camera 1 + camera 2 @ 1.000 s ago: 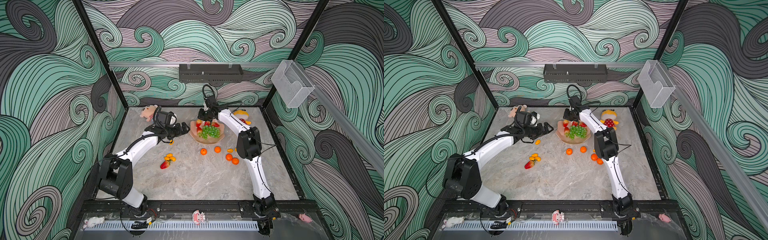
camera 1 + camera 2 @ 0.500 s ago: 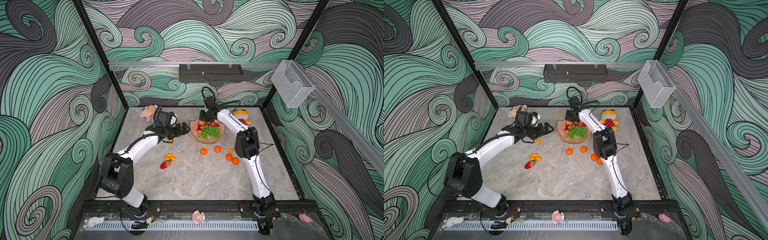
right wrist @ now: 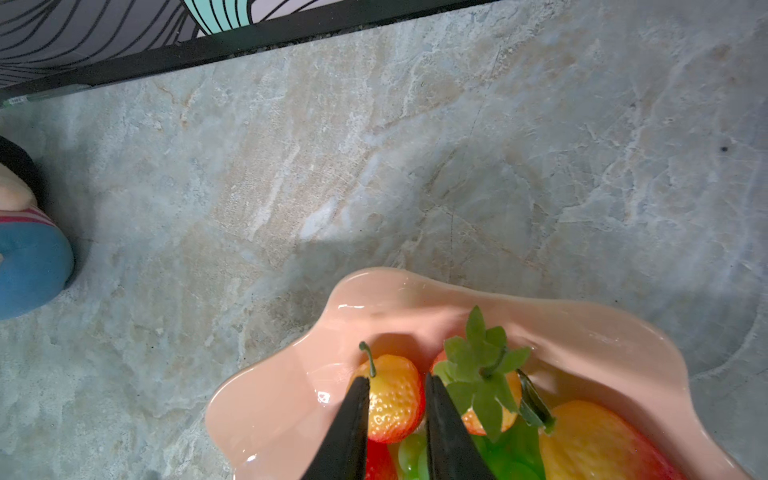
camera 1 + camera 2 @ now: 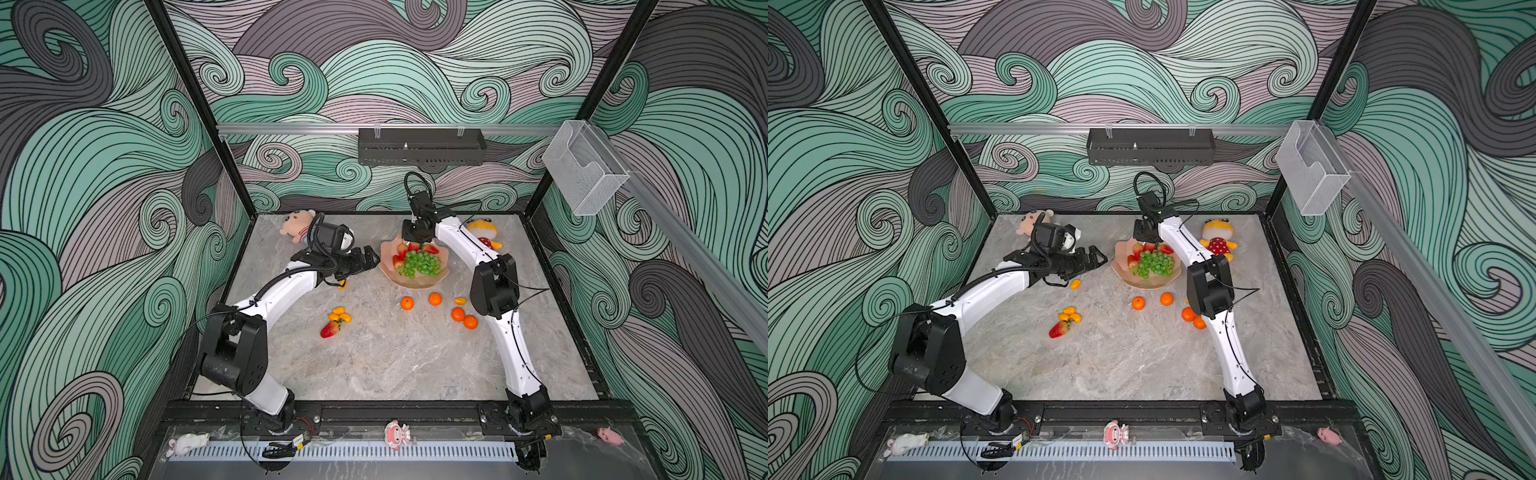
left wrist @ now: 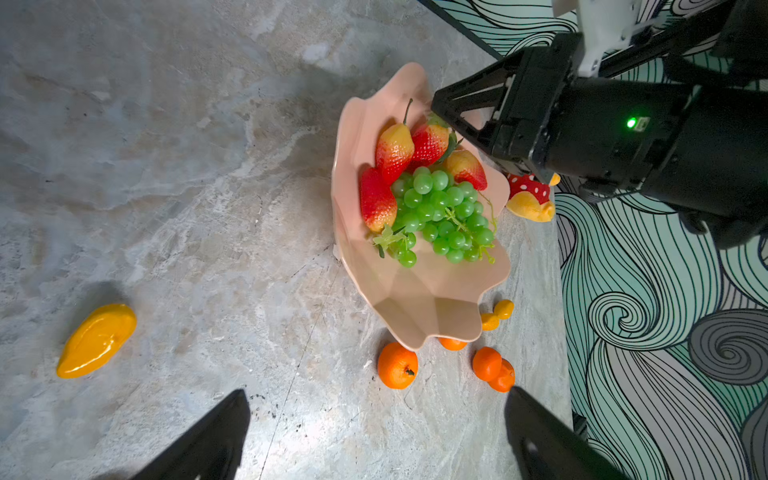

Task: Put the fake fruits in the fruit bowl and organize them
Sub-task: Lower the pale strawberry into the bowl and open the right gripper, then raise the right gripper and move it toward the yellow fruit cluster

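Note:
The salmon-pink fruit bowl (image 4: 415,284) (image 4: 1146,284) (image 5: 415,307) holds a green grape bunch (image 4: 422,264) (image 5: 440,212) and several strawberries. My right gripper (image 4: 419,246) (image 4: 1148,243) (image 3: 397,378) hovers over the bowl's far side. It is open by a narrow gap, and a stemmed strawberry (image 3: 395,407) (image 5: 395,145) lies in the bowl just under its tips. My left gripper (image 4: 372,257) (image 4: 1100,255) (image 5: 376,399) stands wide open and empty, left of the bowl. On the table lie a strawberry (image 4: 329,330), kumquats (image 4: 340,315) (image 5: 97,338) and several tangerines (image 4: 407,303) (image 5: 397,365).
A pink plush doll (image 4: 297,224) sits at the back left. A yellow red-dotted plush (image 4: 482,230) sits at the back right, behind my right arm. Black frame posts and patterned walls close in the marble table (image 4: 395,361). Small toys lie on the front rail (image 4: 397,434).
My right gripper's jaws have parted a little above the bowl. Both arms otherwise stay where they were.

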